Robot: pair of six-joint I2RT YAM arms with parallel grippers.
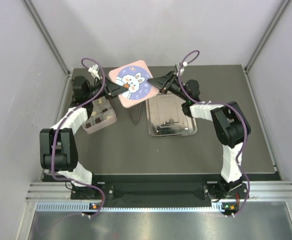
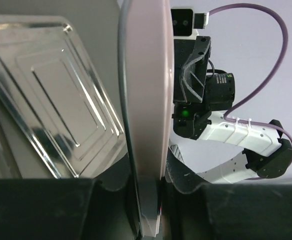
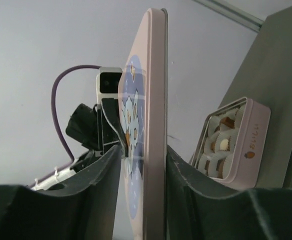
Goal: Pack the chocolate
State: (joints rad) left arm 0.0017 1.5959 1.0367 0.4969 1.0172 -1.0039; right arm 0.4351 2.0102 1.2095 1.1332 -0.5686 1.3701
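Note:
The pink rabbit lid (image 1: 132, 82) hangs tilted in the air between both arms. My left gripper (image 1: 120, 89) is shut on its left edge; in the left wrist view the lid (image 2: 146, 100) stands edge-on, pinched between the jaws of my left gripper (image 2: 151, 200). My right gripper (image 1: 156, 82) straddles the lid's right edge. In the right wrist view the lid (image 3: 153, 125) sits between the fingers of that gripper (image 3: 143, 165), with a gap on the picture side. Chocolate (image 3: 225, 142) sits in paper cups inside the open pink tin (image 1: 100, 116).
The steel tray (image 1: 171, 117) lies to the right of the tin, under the right arm, and shows in the left wrist view (image 2: 51, 90). A thin dark V-shaped thing (image 1: 136, 117) lies between tin and tray. Grey walls enclose the table.

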